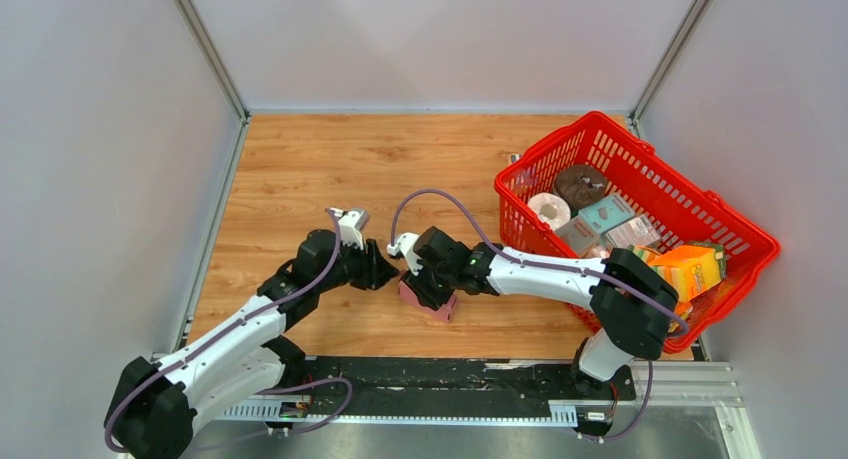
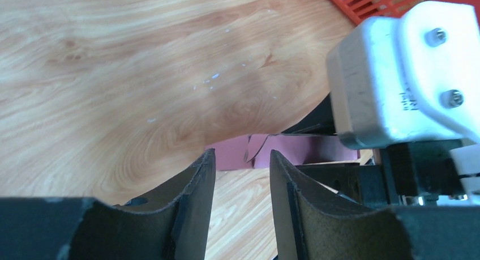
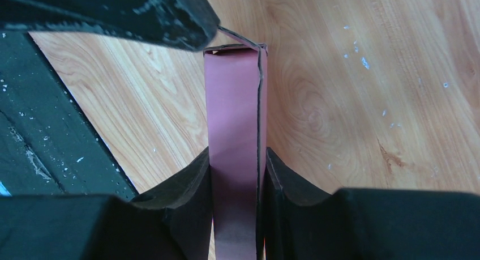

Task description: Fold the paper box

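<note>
Pink paper box [image 1: 443, 306] sits at lower centre of the top view, over the wooden tabletop [image 1: 330, 159]; the right claw [image 3: 238, 158] grips its two flat sides. Left claw [image 2: 242, 158] is open, holding nothing; the box lies just beyond its tips.

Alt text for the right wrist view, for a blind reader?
The right gripper clamps a narrow pink paper box edge-on between its black jaws, the box running up the frame's middle. The other arm's black finger reaches the box's far corner at top left, over a wooden table.
</note>
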Available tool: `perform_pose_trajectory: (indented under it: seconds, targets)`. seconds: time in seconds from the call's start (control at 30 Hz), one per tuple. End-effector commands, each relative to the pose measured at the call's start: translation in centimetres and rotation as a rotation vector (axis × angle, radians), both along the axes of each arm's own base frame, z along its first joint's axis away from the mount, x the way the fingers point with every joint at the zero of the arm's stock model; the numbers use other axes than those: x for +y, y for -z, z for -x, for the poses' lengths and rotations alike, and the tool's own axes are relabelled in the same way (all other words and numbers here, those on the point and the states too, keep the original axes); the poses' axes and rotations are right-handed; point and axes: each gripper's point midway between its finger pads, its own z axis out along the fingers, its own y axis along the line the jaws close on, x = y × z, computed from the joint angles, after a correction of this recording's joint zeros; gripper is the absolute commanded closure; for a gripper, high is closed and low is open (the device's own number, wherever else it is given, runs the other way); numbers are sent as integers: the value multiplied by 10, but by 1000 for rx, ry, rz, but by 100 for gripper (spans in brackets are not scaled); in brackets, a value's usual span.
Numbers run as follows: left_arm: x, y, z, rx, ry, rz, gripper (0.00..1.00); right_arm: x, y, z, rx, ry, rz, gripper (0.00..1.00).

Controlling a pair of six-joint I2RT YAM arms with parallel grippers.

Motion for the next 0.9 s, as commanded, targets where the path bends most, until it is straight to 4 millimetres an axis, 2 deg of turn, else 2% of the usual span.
perform_pose_trajectory:
  seconds: [0.0,0.1,0.3,0.67,0.87]
  targets:
    - [-24,-40,-12,-167,115,80,52,4,0,5,46,-9,-13,65]
    - [-28,-36,-12,-153,133,82,52,5,-3,4,43,-5,-23,65]
    - [-34,-32,-12,-129,156,84,59,7,-8,2,37,-4,-37,64]
    - [-39,-23,1,-65,206,79,66,8,-9,2,33,-4,-44,64]
    - [-40,-25,7,-45,205,102,77,9,-8,1,31,1,-42,64]
